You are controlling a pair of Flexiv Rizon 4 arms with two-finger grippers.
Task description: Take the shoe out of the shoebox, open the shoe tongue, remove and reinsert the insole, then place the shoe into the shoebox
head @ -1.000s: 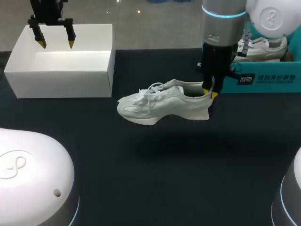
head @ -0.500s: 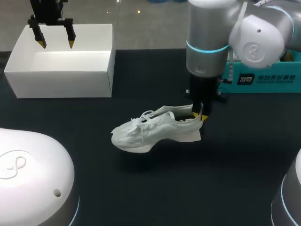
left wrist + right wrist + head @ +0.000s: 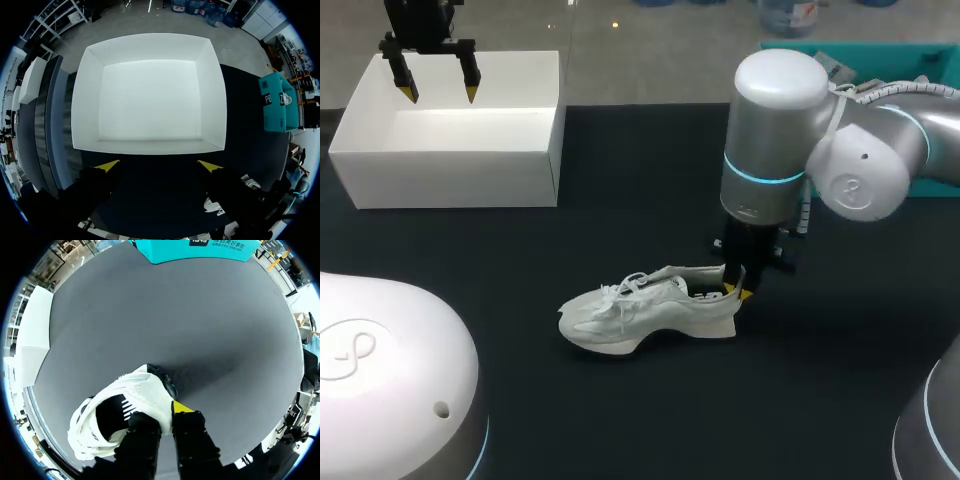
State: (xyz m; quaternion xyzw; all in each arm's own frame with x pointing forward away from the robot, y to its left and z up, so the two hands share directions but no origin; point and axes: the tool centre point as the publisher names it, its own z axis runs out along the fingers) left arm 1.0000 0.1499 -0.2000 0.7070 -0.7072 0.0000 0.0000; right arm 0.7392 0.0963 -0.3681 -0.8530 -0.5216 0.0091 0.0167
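The right gripper [image 3: 733, 285] pinches the heel collar of the shoe [image 3: 645, 312] at mid-table [image 3: 720, 400], well apart from the white box [image 3: 450, 150], over whose rim the left gripper [image 3: 440, 85] hangs with fingers spread.

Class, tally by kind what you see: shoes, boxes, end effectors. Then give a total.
Shoes: 2 (white shoe on the table, another in the teal box)
Boxes: 2 (white box, teal box)
End effectors: 2 (left end effector, right end effector)
Total: 6

The shoe [image 3: 645, 312] is white with a black inside; the box [image 3: 450, 180] is white, the worktop [image 3: 650, 420] plain black.
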